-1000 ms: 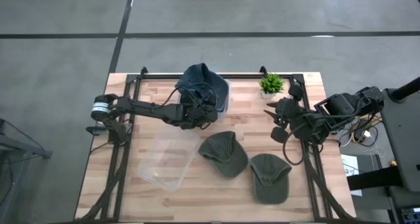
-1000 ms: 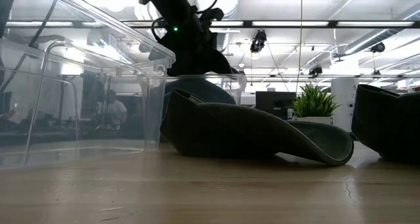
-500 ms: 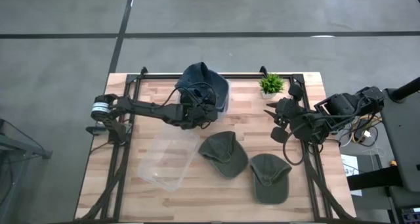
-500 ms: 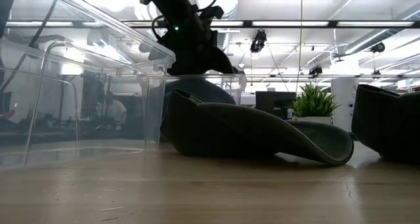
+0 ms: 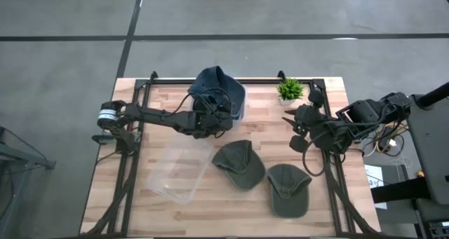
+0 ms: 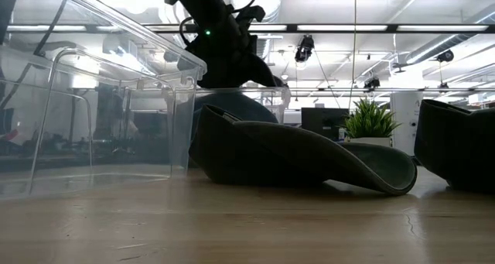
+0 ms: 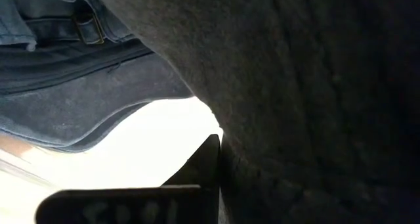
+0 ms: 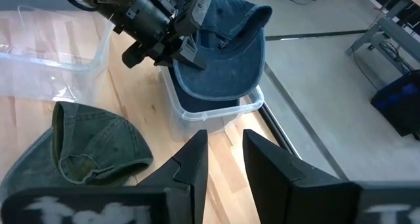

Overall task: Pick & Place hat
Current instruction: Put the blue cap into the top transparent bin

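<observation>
Placing step here: the left tool (image 5: 214, 120) is pinched onto the blue hat (image 5: 219, 86), which sits on top of the clear bin (image 8: 216, 112) at the surface's far edge. Next it probably just needs to let go and back off, while the right tool (image 8: 223, 159) waits narrowly parted near the plant (image 5: 290, 90).

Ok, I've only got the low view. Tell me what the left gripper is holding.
Observer: The left gripper is shut on the edge of a blue hat.
Operator: Say what's under the hat.
Observer: A small clear bin at the table's far edge; the hat lies over its opening.
Operator: Now report the right arm.
Observer: The right gripper is open and empty, waiting by the table's right edge near the potted plant.
</observation>
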